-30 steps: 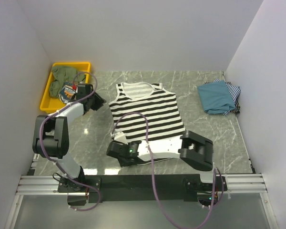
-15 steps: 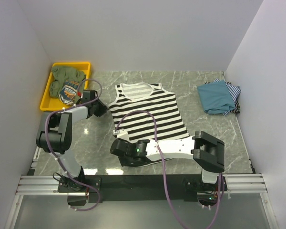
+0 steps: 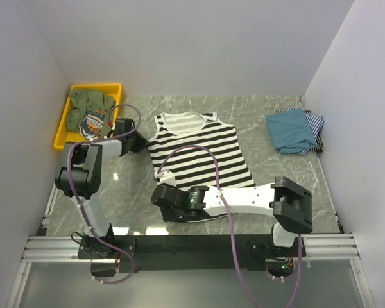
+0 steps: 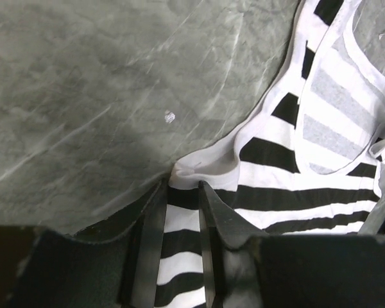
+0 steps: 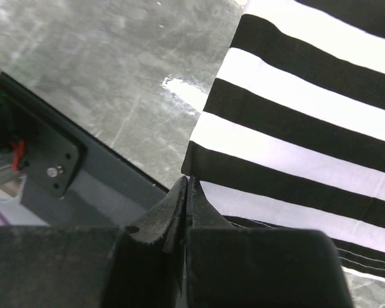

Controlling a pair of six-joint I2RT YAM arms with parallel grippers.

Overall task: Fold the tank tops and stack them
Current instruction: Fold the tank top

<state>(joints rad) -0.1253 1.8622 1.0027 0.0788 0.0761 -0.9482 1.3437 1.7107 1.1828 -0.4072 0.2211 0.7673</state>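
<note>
Top external: black-and-white striped tank top (image 3: 199, 149) lies spread flat.

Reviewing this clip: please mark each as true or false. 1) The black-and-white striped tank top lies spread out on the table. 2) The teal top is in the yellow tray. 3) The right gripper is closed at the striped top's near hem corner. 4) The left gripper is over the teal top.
1) True. The black-and-white striped tank top lies flat mid-table.
2) False. The teal top lies folded at the far right, on a thin-striped top. The yellow tray holds green cloth.
3) True. The right gripper is pinched shut on that corner.
4) False. The left gripper straddles the striped top's armhole edge.
</note>
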